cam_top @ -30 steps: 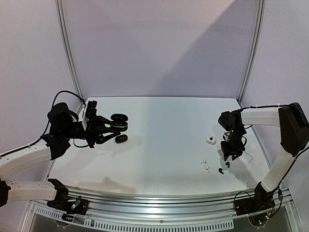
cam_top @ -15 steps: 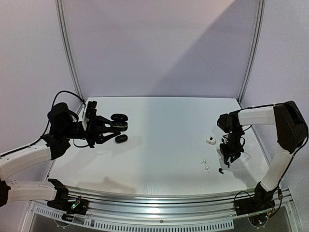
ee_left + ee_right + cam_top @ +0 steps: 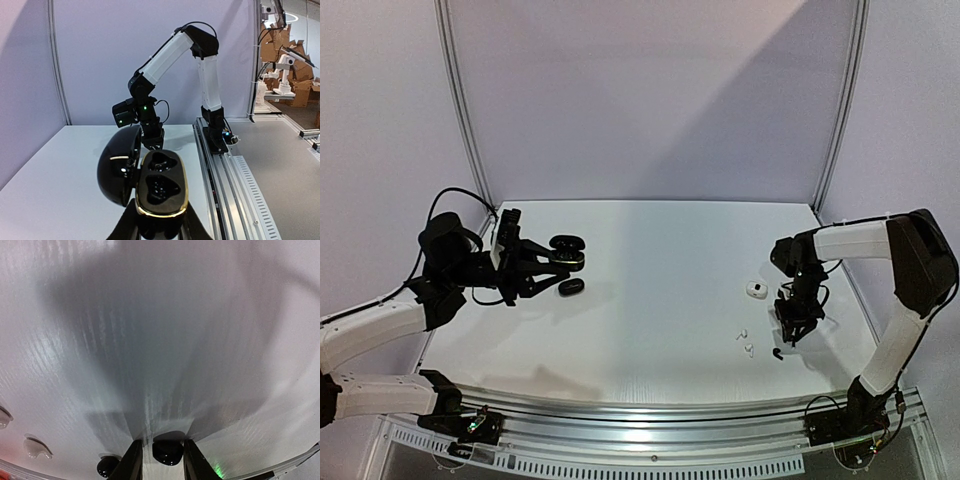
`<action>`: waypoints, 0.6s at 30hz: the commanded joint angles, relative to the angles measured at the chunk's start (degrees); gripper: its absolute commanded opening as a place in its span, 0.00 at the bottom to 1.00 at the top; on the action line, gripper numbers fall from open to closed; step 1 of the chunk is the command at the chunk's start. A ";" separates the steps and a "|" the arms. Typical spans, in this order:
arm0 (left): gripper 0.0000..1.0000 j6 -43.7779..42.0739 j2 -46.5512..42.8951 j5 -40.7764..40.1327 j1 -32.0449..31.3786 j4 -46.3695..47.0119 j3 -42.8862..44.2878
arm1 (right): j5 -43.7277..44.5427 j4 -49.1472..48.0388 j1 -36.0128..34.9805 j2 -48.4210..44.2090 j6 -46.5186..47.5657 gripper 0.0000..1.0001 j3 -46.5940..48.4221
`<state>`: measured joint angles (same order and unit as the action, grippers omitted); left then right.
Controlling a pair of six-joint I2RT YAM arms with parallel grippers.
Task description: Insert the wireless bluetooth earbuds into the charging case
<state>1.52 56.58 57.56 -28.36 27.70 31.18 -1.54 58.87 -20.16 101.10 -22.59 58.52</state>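
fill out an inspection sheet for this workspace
surface: white ribbed table
job's things: open black charging case, closed black case, white case, black earbud, second black earbud, white earbud, another white earbud
clutter: nothing seen
grippers: left gripper shut on the open case; right gripper open, fingers astride the black earbud
cables: black cable looped by left arm
surroundings: pale walls, near rail, cardboard boxes beyond

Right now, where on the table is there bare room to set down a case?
The wide middle of the table, between the closed black case and the white case, is bare. Crowded: the near right, with white earbuds, a black earbud and the right gripper.
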 commanded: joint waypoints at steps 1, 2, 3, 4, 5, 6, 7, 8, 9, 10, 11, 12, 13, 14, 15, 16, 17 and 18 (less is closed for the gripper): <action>0.00 -0.73 0.03 -0.26 -0.56 -0.11 -0.17 | -3.10 -2.27 0.12 0.89 -0.04 0.27 -2.35; 0.00 -0.79 0.07 -0.27 -0.56 -0.18 -0.13 | -3.11 -2.46 0.12 1.00 -0.08 0.26 -2.36; 0.00 -0.81 0.03 -0.29 -0.56 -0.27 -0.05 | -2.93 -2.59 0.13 1.07 -0.09 0.25 -2.29; 0.00 -0.89 0.03 -0.26 -0.56 -0.28 -0.03 | -2.68 -2.63 0.15 1.15 -0.09 0.24 -2.21; 0.00 -0.90 0.10 -0.29 -0.51 -0.35 0.01 | -2.30 -2.70 0.17 1.20 -0.04 0.24 -2.07; 0.00 -0.90 0.11 -0.33 -0.55 -0.42 0.08 | -1.86 -2.63 0.13 1.27 -0.07 0.24 -2.03; 0.00 -0.98 0.18 -0.31 -0.56 -0.39 0.08 | -1.60 -2.62 0.15 1.49 0.04 0.24 -1.90; 0.00 -0.99 0.20 -0.34 -0.56 -0.37 0.17 | -1.55 -2.62 0.15 1.63 0.16 0.23 -1.84; 0.00 -0.99 0.32 -0.32 -0.57 -0.38 0.19 | -1.34 -2.69 0.13 1.85 0.32 0.22 -1.77; 0.00 -1.07 0.31 -0.38 -0.54 -0.37 0.19 | -1.10 -2.76 0.12 2.14 0.41 0.22 -1.68; 0.00 -1.08 0.40 -0.36 -0.55 -0.37 0.19 | -0.90 -2.87 0.12 2.27 0.44 0.22 -1.66; 0.00 -1.08 0.39 -0.42 -0.56 -0.37 0.12 | -0.65 -3.00 0.19 2.47 0.48 0.22 -1.61; 0.00 -1.08 0.41 -0.33 -0.56 -0.37 0.16 | -0.58 -3.17 0.13 2.64 0.46 0.22 -1.51; 0.00 -1.08 0.50 -0.30 -0.56 -0.37 0.13 | -0.45 -3.34 0.12 2.81 0.44 0.23 -1.42; 0.00 -1.08 0.41 -0.28 -0.56 -0.42 0.18 | -0.29 -3.43 0.12 2.95 0.44 0.23 -1.19; 0.00 -1.08 0.40 -0.31 -0.56 -0.45 0.12 | -0.23 -3.43 0.12 3.24 0.44 0.24 -0.97; 0.00 -1.12 0.39 -0.36 -0.55 -0.58 0.13 | -0.29 -3.34 0.17 3.51 0.51 0.24 -0.76; 0.00 -1.16 0.37 -0.36 -0.56 -0.55 0.13 | -0.30 -3.26 0.13 3.67 0.53 0.24 -0.52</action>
<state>1.06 56.64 57.54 -28.36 27.62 31.18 -3.09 58.89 -20.12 101.49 -22.37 58.57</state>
